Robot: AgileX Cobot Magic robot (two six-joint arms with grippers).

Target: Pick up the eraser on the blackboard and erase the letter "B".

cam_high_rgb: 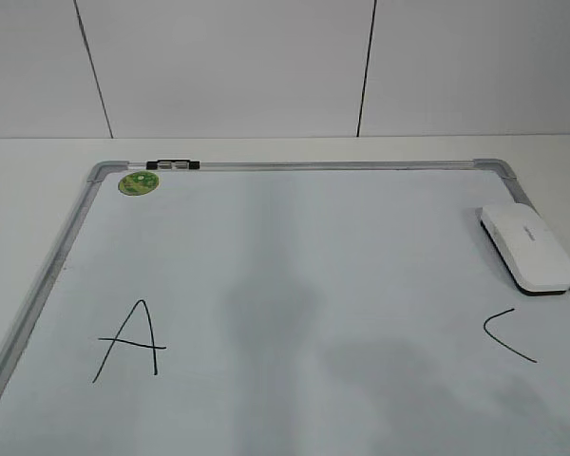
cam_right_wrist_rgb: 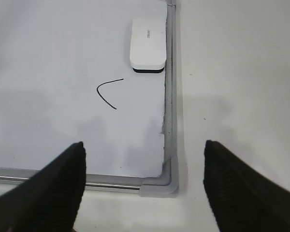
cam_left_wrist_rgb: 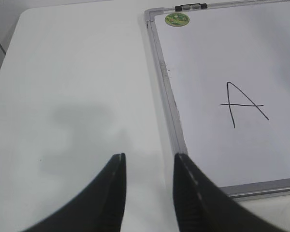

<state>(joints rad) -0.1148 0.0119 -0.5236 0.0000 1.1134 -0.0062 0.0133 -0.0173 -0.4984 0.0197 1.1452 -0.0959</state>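
Note:
The white eraser lies on the blackboard at its right edge, above the black "C". It also shows in the right wrist view, far ahead of my right gripper, which is open and empty over the board's near right corner. The letter "B" does not show in any view; the middle of the board is blank. My left gripper is open and empty, over the table beside the board's left frame. Neither gripper shows in the exterior view.
A black "A" is on the board's left, also in the left wrist view. A small round green magnet sits at the board's top left corner beside a black clip. A white table surrounds the board.

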